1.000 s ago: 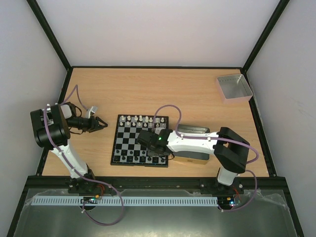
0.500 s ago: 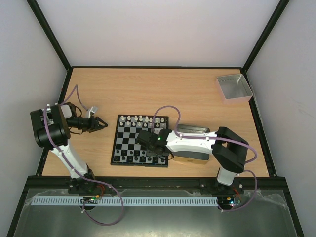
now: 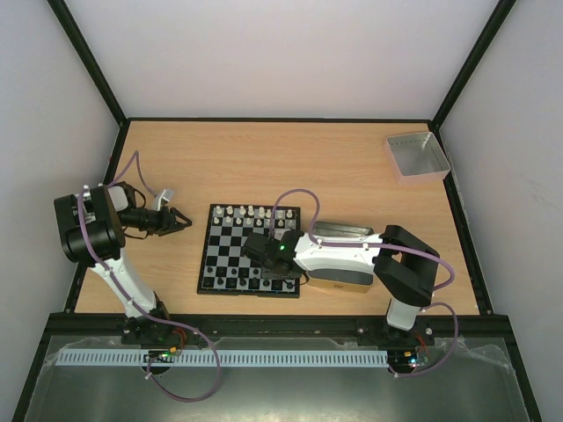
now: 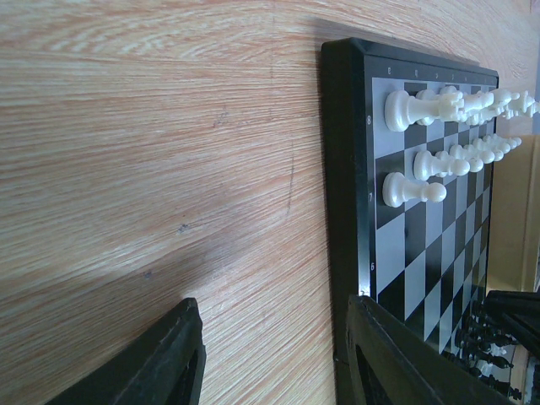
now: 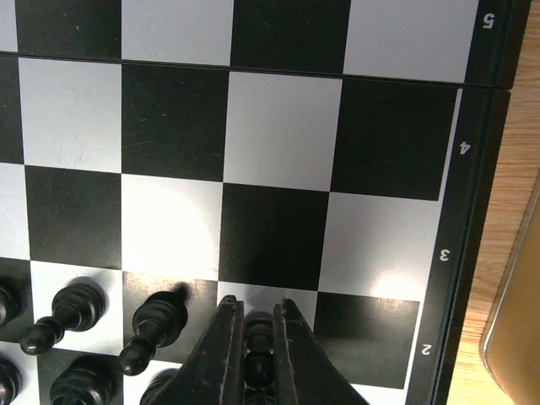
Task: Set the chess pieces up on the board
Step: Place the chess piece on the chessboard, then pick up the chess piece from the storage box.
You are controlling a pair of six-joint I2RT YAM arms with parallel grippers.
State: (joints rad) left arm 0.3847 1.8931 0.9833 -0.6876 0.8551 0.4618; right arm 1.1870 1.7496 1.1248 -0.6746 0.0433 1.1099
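The board (image 3: 224,251) lies mid-table, with white pieces (image 3: 251,212) along its far rows and black pieces (image 3: 230,274) along its near rows. My right gripper (image 3: 280,277) is over the board's near right corner. In the right wrist view it (image 5: 255,314) is shut on a black pawn (image 5: 257,327) just above a row-2 square, next to other black pawns (image 5: 156,325). My left gripper (image 3: 182,221) is open and empty over bare wood left of the board; the left wrist view shows its fingers (image 4: 169,359), the board edge (image 4: 346,169) and white pieces (image 4: 409,190).
A gold-rimmed metal tin (image 3: 345,233) lies right of the board, mostly under my right arm; its edge shows in the right wrist view (image 5: 519,321). A grey square tray (image 3: 417,156) stands at the far right corner. Black frame posts border the table.
My right arm has shifted slightly left over the board's near right corner. The left arm has not moved.
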